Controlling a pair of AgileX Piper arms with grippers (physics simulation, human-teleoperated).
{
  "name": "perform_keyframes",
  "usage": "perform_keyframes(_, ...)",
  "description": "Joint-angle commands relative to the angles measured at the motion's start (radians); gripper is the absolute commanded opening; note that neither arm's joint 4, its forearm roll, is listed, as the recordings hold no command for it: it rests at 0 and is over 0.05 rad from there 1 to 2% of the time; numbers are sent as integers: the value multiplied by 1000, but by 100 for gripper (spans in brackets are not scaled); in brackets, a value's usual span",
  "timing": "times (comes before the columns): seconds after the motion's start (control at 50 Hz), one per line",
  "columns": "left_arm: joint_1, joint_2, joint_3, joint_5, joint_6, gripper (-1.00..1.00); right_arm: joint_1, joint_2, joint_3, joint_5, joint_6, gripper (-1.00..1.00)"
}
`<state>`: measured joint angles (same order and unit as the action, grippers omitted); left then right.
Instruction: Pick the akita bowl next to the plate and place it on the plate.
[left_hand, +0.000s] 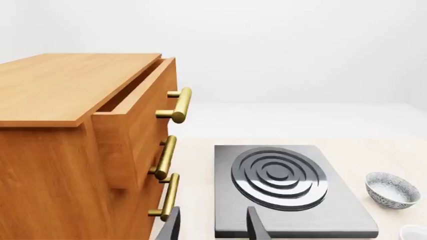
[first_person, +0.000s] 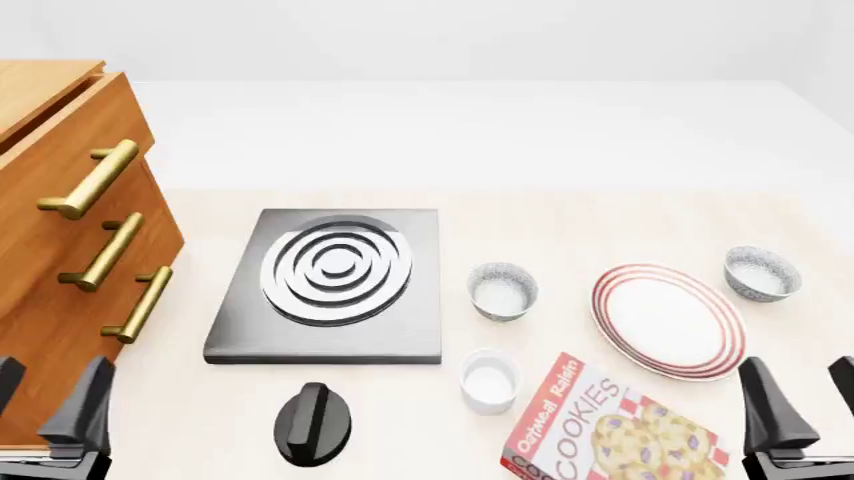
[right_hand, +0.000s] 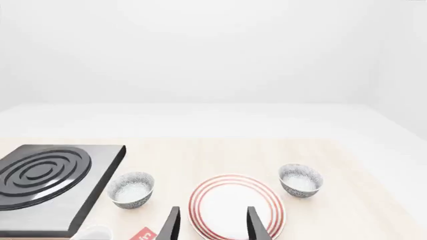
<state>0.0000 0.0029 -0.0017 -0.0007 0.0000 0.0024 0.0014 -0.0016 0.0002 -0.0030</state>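
Observation:
The plate (first_person: 667, 320) (right_hand: 233, 206), white with red rings, lies bare on the table right of centre. The akita bowl (first_person: 763, 273) (right_hand: 300, 180), grey-speckled with a white inside, stands upright just off the plate's far right rim. A look-alike bowl (first_person: 503, 290) (right_hand: 131, 189) (left_hand: 392, 189) sits between the stove and the plate. My right gripper (first_person: 809, 400) (right_hand: 213, 225) hovers open and empty at the near edge, short of the plate. Far from both bowls, my left gripper (first_person: 47, 400) (left_hand: 213, 227) is open and empty at the near left, beside the cabinet.
A black stove (first_person: 334, 280) with a ringed burner lies left of centre, its knob (first_person: 312, 423) in front. A small white cup (first_person: 489, 380) and a cookie box (first_person: 601, 430) lie near the plate's front. A wooden drawer cabinet (first_person: 67, 250) stands at the left, its top drawer (left_hand: 133, 120) ajar.

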Motion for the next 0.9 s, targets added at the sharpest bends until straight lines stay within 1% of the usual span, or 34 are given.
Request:
perform_keyframes(0.02, 0, 5, -3, -1, 0, 100, 6, 3, -4, 1, -8, 100)
perform_keyframes(0.28, 0, 5, -3, -1, 0, 100, 10, 4, -4, 7, -12, 100)
perform_keyframes(0.5, 0, 5, -3, -1, 0, 100, 11, 40, -22, -10, -12, 100)
perform_keyframes(0.52, 0, 5, -3, -1, 0, 100, 12, 52, -28, -16, -12, 100)
perform_keyframes(0.54, 0, 5, -3, -1, 0, 100, 37, 315, -137, -172, -38, 100)
perform_keyframes(0.56, 0, 5, -3, -1, 0, 100, 38, 330, -138, -186, -39, 100)
perform_keyframes(0.9, 0, 5, -3, -1, 0, 100, 55, 417, -164, -235, -53, 100)
